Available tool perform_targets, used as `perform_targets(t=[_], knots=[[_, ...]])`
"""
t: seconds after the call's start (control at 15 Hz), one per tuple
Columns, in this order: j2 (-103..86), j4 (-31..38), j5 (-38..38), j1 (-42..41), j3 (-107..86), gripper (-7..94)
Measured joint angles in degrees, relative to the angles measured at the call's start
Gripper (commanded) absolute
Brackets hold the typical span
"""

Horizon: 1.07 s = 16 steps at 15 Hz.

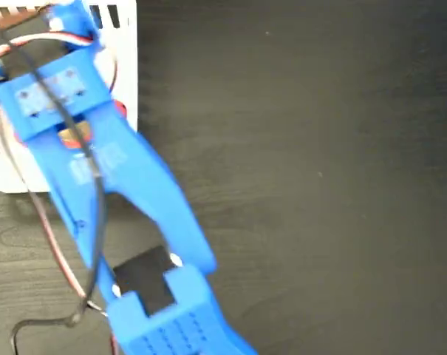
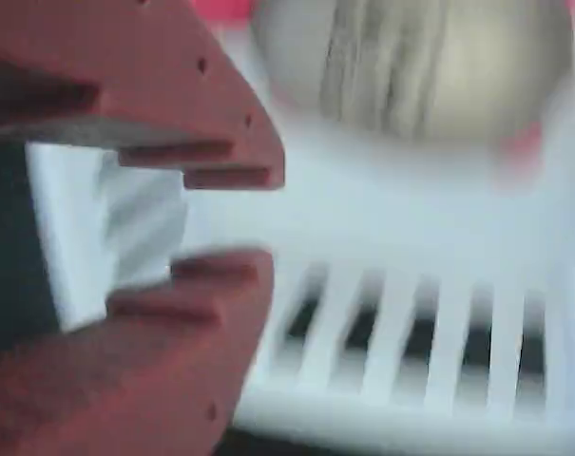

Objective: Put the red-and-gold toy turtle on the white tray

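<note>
In the wrist view the gripper (image 2: 225, 217) stands with a narrow gap between its red fingers, gripping nothing. The red-and-gold toy turtle (image 2: 415, 66) lies just beyond on the white tray (image 2: 382, 228), seemingly released there, so the placement looks finished.

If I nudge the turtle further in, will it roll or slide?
The red-and-gold toy turtle looks domed and shiny, so the jaws may slip off its shell. It seems to sit flat on the white tray, so it would probably slide rather than roll. It looks light.
</note>
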State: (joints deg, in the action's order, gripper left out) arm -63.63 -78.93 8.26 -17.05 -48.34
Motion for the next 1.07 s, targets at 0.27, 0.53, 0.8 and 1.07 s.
perform_targets(t=[0.27, 0.53, 0.8, 1.07], knots=[[-20.0, 11.5, -2.4, 0.8, -10.1, 0], [-51.5, 14.2, -6.9, 3.3, -33.6, 0], [-78.8, 23.2, -7.1, 9.9, -65.6, 0], [-96.7, 34.5, -8.1, 12.4, -101.1, 0]])
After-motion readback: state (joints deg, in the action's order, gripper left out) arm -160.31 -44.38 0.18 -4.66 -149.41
